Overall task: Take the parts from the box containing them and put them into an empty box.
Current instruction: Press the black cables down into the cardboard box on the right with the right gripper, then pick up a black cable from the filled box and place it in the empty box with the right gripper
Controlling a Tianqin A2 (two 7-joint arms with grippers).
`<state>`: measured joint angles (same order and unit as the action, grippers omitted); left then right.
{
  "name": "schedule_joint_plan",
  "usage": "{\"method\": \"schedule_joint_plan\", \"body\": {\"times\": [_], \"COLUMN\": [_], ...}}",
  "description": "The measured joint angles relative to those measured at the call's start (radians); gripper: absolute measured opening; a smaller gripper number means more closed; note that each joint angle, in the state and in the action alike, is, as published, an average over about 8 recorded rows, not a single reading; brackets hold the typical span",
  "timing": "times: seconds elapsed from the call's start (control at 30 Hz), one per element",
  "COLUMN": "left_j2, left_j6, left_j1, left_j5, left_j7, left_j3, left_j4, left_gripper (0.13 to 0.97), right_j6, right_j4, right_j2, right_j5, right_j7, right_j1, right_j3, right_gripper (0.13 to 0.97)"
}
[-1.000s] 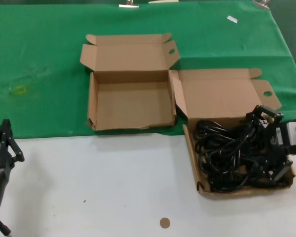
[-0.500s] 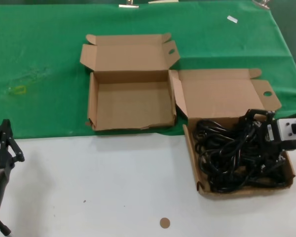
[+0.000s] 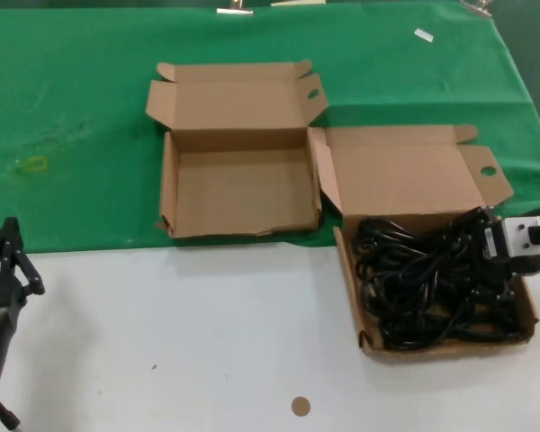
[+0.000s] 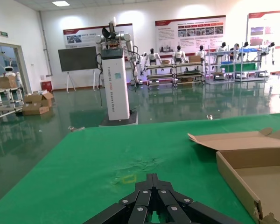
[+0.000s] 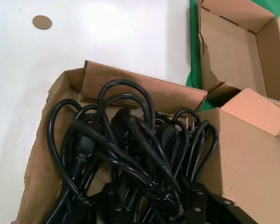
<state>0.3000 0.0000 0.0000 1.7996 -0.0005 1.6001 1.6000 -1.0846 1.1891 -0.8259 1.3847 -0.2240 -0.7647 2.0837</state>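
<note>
**Cords tangled in right-hand box**

Black looped cords (image 3: 427, 288) fill the straight-rimmed box (image 3: 364, 337) near the desk's right edge. Right gripper (image 3: 482, 261) sits among them; its grip cannot be told. Ragged-rimmed box (image 3: 168, 193) holds nothing. Left gripper (image 3: 7, 261) idles closed at the left edge.

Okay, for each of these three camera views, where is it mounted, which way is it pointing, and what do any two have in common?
Head view: on the head, looking down at the table; left pincer parked near the table edge, right pincer in the cords.
Left wrist view: level across the green cloth into a hall; own fingers at the frame's edge.
Right wrist view: straight down at the cords.
Head and right wrist share the full box and the empty box.
</note>
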Motion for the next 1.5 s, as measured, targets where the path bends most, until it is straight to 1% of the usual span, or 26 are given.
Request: {"method": "schedule_joint_plan", "body": {"times": [0.03,0.3,0.33,0.6,0.83,1.07,1.27,1.5], "left_j2": [0.000,0.000,0.000,0.000,0.000,0.000,0.000,0.000], "left_j6": [0.000,0.000,0.000,0.000,0.000,0.000,0.000,0.000], "left_j1": [0.000,0.000,0.000,0.000,0.000,0.000,0.000,0.000], "left_j5": [0.000,0.000,0.000,0.000,0.000,0.000,0.000,0.000], "left_j7": [0.000,0.000,0.000,0.000,0.000,0.000,0.000,0.000], "left_j3": [0.000,0.000,0.000,0.000,0.000,0.000,0.000,0.000], "left_j4": [0.000,0.000,0.000,0.000,0.000,0.000,0.000,0.000], "left_gripper": [0.144,0.144,0.144,0.144,0.144,0.144,0.144,0.144], "right_j6": [-0.002,-0.021,-0.025,-0.057,-0.092,-0.134,-0.151,-0.147], "right_j4": [0.000,0.019,0.025,0.085,0.143,0.192,0.206,0.172], "right_j2": [0.001,-0.005,-0.008,-0.036,-0.054,-0.040,0.019,0.127], "right_j5": [-0.002,-0.015,-0.017,-0.029,-0.037,-0.055,-0.088,-0.130], "right_j7": [0.001,0.022,0.027,0.071,0.117,0.169,0.207,0.238], "right_j1": [0.000,-0.001,0.000,0.000,-0.021,-0.084,-0.158,-0.240], "right_j3": [-0.001,-0.005,-0.006,-0.016,-0.026,-0.026,-0.007,0.031], "right_gripper": [0.551,0.347,0.347,0.227,0.225,0.221,0.219,0.219]}}
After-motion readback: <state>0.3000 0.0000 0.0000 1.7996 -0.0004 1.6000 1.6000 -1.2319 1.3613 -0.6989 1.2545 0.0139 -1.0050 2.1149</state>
